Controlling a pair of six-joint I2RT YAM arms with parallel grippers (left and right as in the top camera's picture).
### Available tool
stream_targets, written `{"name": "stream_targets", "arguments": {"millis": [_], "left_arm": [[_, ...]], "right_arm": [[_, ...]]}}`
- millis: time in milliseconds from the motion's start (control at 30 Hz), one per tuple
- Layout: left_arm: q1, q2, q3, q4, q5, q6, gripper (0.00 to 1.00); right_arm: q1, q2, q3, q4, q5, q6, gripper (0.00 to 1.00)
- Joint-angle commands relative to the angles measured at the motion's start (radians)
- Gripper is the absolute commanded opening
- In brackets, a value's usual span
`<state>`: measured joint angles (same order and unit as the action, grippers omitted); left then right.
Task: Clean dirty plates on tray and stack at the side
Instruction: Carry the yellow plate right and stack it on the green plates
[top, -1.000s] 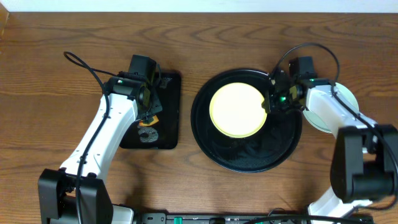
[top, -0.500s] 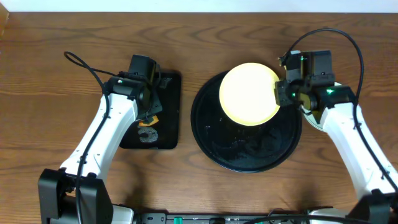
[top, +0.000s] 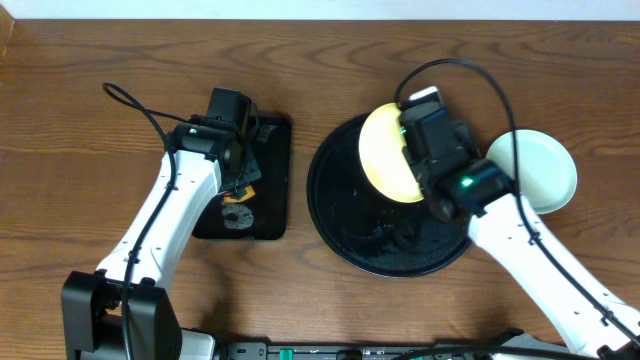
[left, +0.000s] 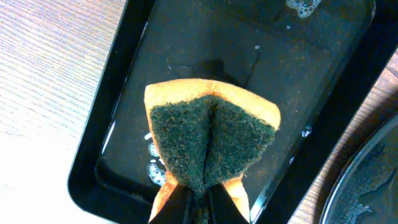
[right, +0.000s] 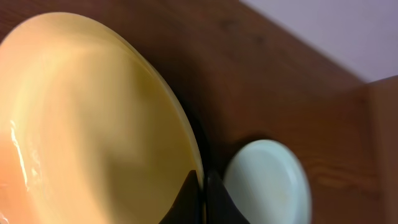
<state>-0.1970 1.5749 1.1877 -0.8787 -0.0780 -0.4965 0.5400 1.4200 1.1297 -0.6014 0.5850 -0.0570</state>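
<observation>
The pale yellow plate (top: 382, 150) is held tilted on edge above the large round black tray (top: 345, 225); it fills the left half of the right wrist view (right: 87, 118). My right gripper (right: 200, 193) is shut on its rim. A pale blue-mint plate (top: 540, 170) lies on the table to the right of the tray, also in the right wrist view (right: 267, 186). My left gripper (left: 198, 202) is shut on a folded orange-and-green sponge (left: 211, 140) over the rectangular black tray (left: 118, 118).
The rectangular black tray (top: 270, 215) sits left of the round tray and holds soapy water. The round tray's floor is wet with suds. Brown wooden table (top: 80, 200) all around; a pale wall lies beyond the far edge.
My right arm has lifted the yellow plate off the tray floor and tipped it on edge, swinging over the tray. This uncovered the blue-mint plate at right. The left arm has not moved.
</observation>
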Motion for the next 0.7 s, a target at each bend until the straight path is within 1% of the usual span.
{"name": "stream_targets", "arguments": {"millis": [0,167,333,667], "left_arm": [[0.005,0.008,-0.009,-0.002,-0.013,0.01,0.08],[0.005,0.008,-0.009,-0.002,-0.013,0.01,0.08],[0.005,0.008,-0.009,-0.003,-0.013,0.01,0.08],[0.005,0.008,-0.009,-0.003,-0.013,0.01,0.08]], "right_arm": [[0.079,-0.016,0.004,0.01,0.253,-0.004,0.01],[0.149,-0.015,0.004,0.011,0.359,-0.005,0.01],[0.159,-0.015,0.004,0.011,0.402,-0.004,0.01],[0.159,-0.015,0.004,0.011,0.41,-0.004,0.01]]}}
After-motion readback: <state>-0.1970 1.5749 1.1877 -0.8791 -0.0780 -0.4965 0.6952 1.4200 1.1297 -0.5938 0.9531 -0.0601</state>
